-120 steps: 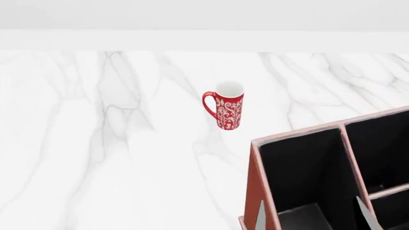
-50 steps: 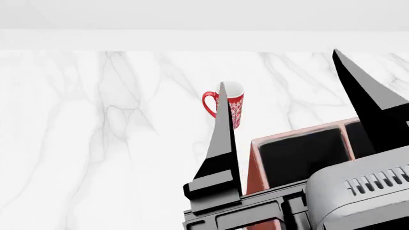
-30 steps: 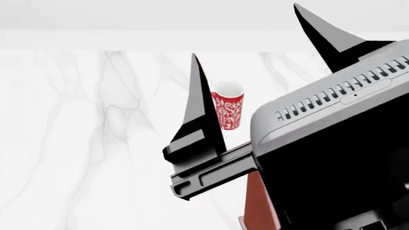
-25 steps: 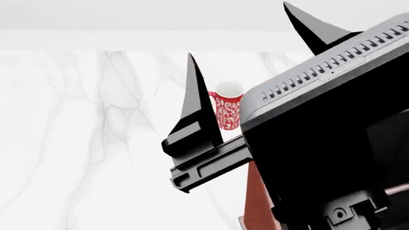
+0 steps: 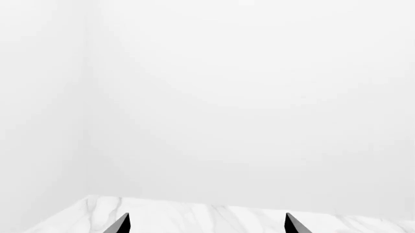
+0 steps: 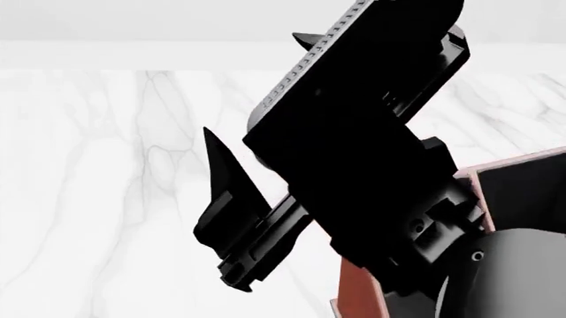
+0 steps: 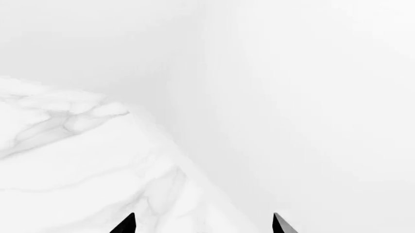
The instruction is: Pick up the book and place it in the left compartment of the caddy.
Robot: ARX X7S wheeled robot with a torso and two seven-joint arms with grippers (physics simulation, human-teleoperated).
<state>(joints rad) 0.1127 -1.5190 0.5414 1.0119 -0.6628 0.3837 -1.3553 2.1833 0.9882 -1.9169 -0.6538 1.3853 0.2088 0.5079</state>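
The book shows in no view. My right arm fills the middle of the head view, raised in front of the camera. My right gripper [image 6: 252,83] is open and empty, its black fingers [image 6: 225,179] spread wide and pointing up and away. The arm hides most of the reddish-brown caddy [image 6: 358,291]; only a wall strip, a rim piece [image 6: 517,161] and some black lining show. The left compartment is hidden behind the arm. In its wrist view the right gripper [image 7: 202,225] is open over the marble. My left gripper [image 5: 205,225] is open and empty, facing a white wall.
The white marble table [image 6: 115,199] stretches left and back to a white wall [image 6: 132,26]. The table's far edge shows in the left wrist view [image 5: 194,208] and the right wrist view [image 7: 77,160]. The red mug is hidden behind the arm.
My right arm has risen from the lower right and swung up and left across the head view. It now covers the red mug and most of the caddy. Its gripper stays open.
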